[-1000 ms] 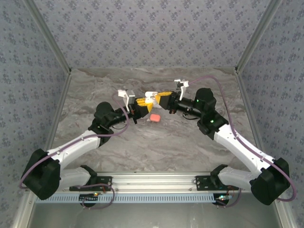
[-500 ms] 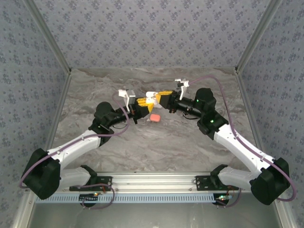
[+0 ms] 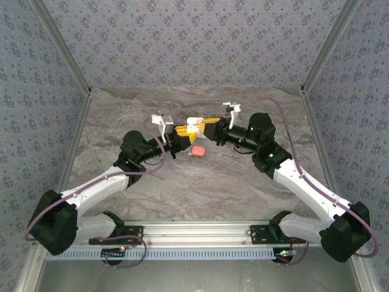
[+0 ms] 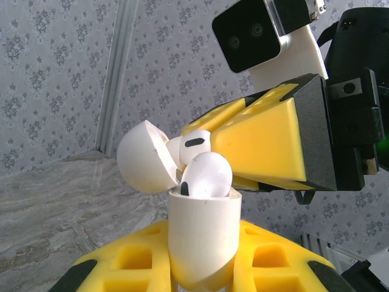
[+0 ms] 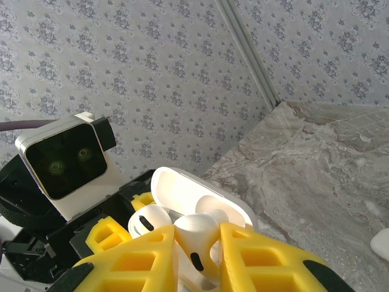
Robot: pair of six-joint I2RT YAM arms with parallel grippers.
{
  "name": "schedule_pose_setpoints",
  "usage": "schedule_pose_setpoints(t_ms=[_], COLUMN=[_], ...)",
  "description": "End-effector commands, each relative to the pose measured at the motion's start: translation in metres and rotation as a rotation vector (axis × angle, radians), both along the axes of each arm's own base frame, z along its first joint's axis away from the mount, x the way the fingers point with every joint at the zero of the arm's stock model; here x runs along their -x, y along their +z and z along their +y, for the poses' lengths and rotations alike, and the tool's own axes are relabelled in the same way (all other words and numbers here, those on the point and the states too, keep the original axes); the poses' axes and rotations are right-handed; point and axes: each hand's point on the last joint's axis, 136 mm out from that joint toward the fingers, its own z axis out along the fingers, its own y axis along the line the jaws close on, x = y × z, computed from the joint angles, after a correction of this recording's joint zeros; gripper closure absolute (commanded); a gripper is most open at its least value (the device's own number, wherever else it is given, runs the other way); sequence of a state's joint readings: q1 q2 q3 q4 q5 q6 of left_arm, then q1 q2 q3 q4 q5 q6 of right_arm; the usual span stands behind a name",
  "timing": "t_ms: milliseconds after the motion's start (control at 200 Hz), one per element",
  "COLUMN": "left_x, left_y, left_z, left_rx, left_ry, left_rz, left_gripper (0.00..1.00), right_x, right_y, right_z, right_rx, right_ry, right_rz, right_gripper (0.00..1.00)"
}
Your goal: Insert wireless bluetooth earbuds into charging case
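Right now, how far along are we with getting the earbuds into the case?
Done: the left gripper holds the charging case, lid open, with one earbud standing in it. In hand: the right gripper grips the second earbud at the case mouth. Left: seat it fully, let go, shut the lid. A pink item lies on the table beneath.

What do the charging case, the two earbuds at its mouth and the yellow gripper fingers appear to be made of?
The charging case: hard white plastic, smooth with a soft sheen. The earbuds: glossy white plastic with bright highlights; the rear one carries a dark oval inset. The right gripper's fingers: matte yellow with pocketed faces, probably moulded or printed plastic, possibly rubbery.
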State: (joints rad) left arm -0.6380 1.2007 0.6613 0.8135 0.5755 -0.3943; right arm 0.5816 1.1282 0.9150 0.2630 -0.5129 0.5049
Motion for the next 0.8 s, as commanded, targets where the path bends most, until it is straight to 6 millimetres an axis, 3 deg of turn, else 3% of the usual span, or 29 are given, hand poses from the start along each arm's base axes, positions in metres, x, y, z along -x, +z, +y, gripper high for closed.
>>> schedule_pose_setpoints(t_ms=[0,400,795], left_x=[0.004,0.002,-0.002], left_y=[0.03,0.025,0.02], left_z=[0.0,-0.001,-0.002], left_rx=[0.066,0.056,0.047], left_ry=[-0.005,-0.003,0.008], left_rz=[-0.072,-0.063,-0.059], left_gripper=[1.0,1.0,1.0], right_x=[0.004,0.003,0.004], right_y=[0.004,0.01,0.021], right_z=[0.0,-0.003,-0.02], right_rx=[0.003,0.0,0.031], right_ry=[0.015,0.001,-0.06], right_rz=[-0.009,-0.014,-0.039], right_gripper=[0.74,0.61,0.36])
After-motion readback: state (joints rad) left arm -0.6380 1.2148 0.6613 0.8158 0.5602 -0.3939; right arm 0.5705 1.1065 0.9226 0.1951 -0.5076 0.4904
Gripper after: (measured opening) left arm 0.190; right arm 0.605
